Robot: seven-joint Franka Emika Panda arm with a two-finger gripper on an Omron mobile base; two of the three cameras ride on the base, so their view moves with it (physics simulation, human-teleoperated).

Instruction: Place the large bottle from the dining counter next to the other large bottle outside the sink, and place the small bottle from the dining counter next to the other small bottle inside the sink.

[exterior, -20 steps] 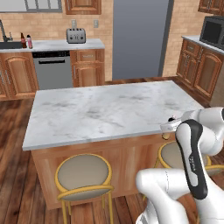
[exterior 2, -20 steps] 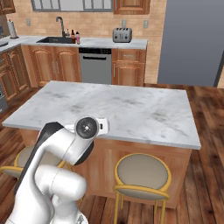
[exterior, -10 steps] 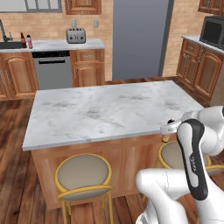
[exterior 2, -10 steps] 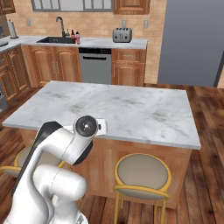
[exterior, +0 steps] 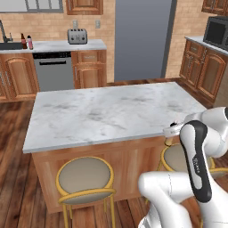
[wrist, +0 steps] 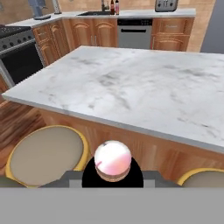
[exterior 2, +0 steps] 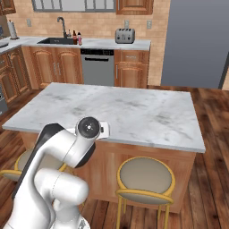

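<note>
Your gripper (wrist: 112, 173) clenched on a small pink bottle (wrist: 113, 160), held short of the marble dining counter (wrist: 144, 94), stools (wrist: 43, 155) beneath.

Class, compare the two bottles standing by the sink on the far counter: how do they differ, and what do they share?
The dark bottle is slightly taller and brown; the pale bottle is shorter, pinkish-white with a dark cap. The dark bottle stands nearer the faucet, the pale bottle farther out. Both stand upright, side by side, on the counter.

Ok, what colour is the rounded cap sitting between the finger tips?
Pale pink and white, glossy: the rounded cap shows best in the hand view.
</note>
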